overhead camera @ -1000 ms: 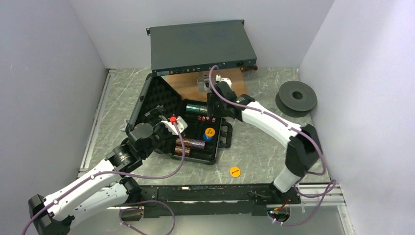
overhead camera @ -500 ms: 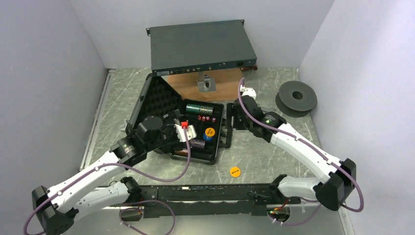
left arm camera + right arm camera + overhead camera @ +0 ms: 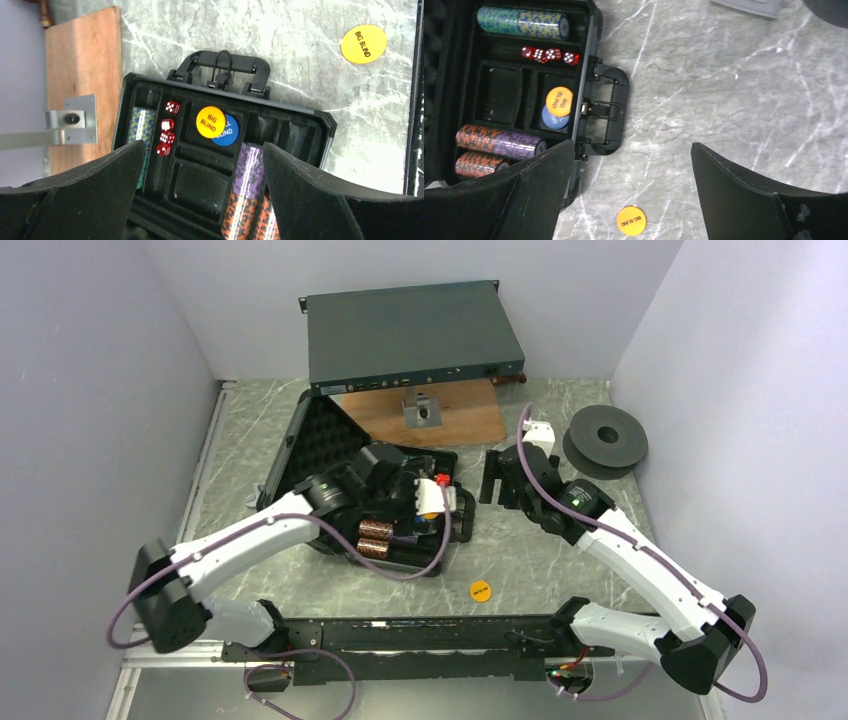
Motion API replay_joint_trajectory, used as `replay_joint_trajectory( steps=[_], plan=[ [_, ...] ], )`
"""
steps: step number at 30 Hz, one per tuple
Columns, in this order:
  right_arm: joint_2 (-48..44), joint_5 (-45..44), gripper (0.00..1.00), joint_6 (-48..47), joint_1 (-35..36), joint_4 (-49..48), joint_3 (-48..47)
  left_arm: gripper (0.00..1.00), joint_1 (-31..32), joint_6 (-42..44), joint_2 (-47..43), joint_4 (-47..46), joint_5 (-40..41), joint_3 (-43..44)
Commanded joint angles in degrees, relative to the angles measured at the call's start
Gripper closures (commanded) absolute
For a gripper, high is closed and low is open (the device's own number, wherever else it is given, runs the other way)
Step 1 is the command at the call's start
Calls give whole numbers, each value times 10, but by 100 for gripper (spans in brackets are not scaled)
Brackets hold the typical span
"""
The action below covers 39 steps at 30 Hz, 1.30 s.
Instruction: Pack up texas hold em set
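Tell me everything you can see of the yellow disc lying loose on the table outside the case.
The loose yellow disc is round, flat and thin, plastic by its look, printed BIG BLIND in dark letters. It lies flat, face up, on the grey marbled table, near its front edge, apart from the open black case on the handle side. Only the table touches it.

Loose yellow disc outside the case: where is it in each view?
Top external: disc low centre, nearer the arm bases than the case handle.
Left wrist: disc top right corner.
Right wrist: disc bottom centre.
Shared landmark: the case handle, in all three views; the disc lies just off the case's handle side.
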<state>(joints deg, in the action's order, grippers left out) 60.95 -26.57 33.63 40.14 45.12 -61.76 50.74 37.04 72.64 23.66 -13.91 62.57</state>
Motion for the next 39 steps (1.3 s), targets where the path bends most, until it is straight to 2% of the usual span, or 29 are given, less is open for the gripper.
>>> replay_joint_trajectory(
  steps=[1,6,9,12,16,23,26,31,36,39],
  plan=[
    [-24,-56,9,16,-8,33,-22,7,19,35,80,24,-38,83],
    [-32,-39,9,14,-14,60,-18,10,39,76,183,76,-49,168],
    [-43,17,8,25,-14,88,-1,10,38,90,201,95,-44,190],
    [-66,94,8,48,-14,121,36,8,33,91,171,49,-5,165],
    [-113,180,1,68,-14,117,100,7,13,56,126,-27,39,119],
    [-135,234,0,96,-10,116,164,4,10,25,53,-123,137,71],
    [-124,246,1,114,3,101,190,1,10,34,7,-181,180,18],
    [-78,234,7,157,57,75,224,0,15,72,-47,-265,252,-58],
    [1,204,10,192,118,50,224,0,9,61,-41,-325,382,-60],
    [44,195,12,196,132,27,224,0,-6,30,-42,-330,413,-51]
  ],
)
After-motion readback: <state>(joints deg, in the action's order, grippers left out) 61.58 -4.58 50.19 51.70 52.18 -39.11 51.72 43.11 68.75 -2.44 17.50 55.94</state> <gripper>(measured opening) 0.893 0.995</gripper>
